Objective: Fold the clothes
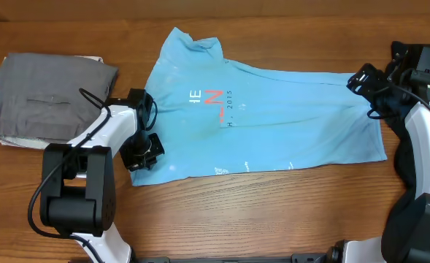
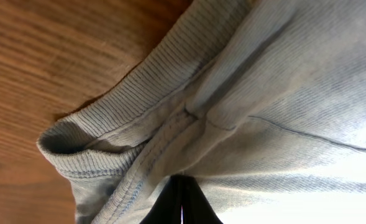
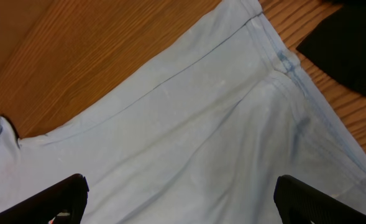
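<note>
Tightly within the left pincer [image 2: 181, 190], the T-shirt [image 2: 282, 93] ribbed edge.

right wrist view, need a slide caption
Open right hand above a blue shirt spread on a wooden table.

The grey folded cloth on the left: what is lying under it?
A thin white edge peeks out beneath the grey cloth at its lower left and upper right, on the wooden table. The rest is covered, so what it is cannot be told.

The T-shirt's [image 1: 273, 117] hem lettering [image 1: 220, 171] (white) is unreadably small.
</note>
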Robot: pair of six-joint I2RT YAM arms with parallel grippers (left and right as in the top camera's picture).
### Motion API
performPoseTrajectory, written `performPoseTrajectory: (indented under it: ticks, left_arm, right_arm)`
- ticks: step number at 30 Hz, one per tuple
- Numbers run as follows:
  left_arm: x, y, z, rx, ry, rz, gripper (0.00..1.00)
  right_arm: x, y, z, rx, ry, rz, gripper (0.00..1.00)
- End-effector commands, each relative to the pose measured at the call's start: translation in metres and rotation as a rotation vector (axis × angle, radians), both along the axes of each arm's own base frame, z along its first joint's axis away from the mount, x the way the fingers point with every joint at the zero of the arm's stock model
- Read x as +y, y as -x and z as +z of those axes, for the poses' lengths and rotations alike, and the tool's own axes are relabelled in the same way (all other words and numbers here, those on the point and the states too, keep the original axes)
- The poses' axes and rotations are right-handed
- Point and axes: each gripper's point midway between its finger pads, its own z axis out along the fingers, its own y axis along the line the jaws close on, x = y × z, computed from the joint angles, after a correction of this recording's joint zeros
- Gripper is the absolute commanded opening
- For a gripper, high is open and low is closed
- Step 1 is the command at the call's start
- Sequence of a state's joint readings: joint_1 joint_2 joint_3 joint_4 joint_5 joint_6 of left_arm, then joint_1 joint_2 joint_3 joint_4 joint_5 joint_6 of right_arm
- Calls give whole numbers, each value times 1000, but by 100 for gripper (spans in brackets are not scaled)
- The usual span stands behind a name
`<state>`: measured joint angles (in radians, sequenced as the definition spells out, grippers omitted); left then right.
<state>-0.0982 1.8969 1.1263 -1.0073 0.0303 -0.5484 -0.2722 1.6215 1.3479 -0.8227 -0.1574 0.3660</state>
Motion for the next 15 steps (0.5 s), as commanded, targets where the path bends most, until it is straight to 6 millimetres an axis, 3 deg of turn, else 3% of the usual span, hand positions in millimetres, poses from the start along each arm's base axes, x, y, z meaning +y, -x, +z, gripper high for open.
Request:
performPoseTrajectory:
  ticks: [1, 7, 10, 12, 13, 15]
  left_arm:
    - [16, 35, -20, 140, -78, 1, 4]
    - [21, 26, 12, 72, -97, 7, 4]
    - [21, 14, 40, -14, -90, 7, 4]
    - [19, -8, 74, -132, -78, -12, 4]
    - [16, -30, 108, -253, -61, -26, 4]
    - [6, -54, 153, -407, -15, -52, 7]
  right_arm:
    - [0, -1, 2, -7, 1, 1, 100]
    - [1, -1, 2, -7, 0, 1, 100]
    - [0, -1, 2, -7, 1, 1, 100]
    - [0, -1, 2, -7, 1, 1, 100]
    - [0, -1, 2, -7, 1, 1, 100]
    - [0, -1, 2, -7, 1, 1, 100]
